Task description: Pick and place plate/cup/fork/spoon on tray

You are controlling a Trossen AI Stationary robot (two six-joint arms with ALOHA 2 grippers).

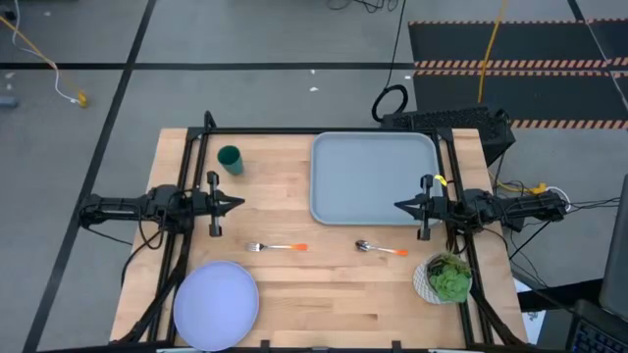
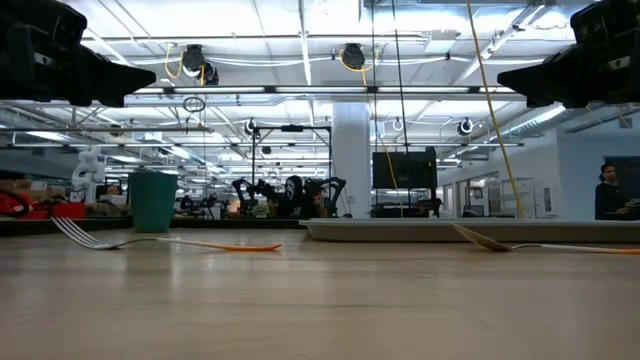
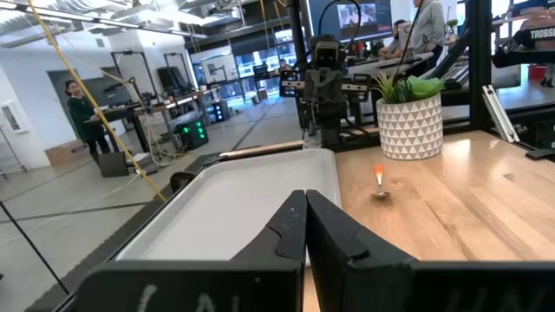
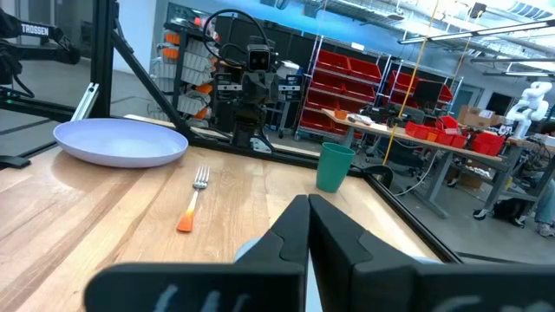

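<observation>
Both grippers are pressed together and empty: the left gripper (image 1: 238, 204) at centre left of the high view, the right gripper (image 1: 398, 206) at centre right over the tray's lower edge. Nothing is done yet, judging by the bare tray (image 1: 373, 176) at upper centre. All four pieces lie on the table (image 1: 324, 294): the cup (image 1: 230, 159) upper left, the plate (image 1: 216, 304) lower left, the fork (image 1: 277, 247) and the spoon (image 1: 381, 248) below the tray. The potted plant (image 1: 447, 277) at lower right is not part of the job.
</observation>
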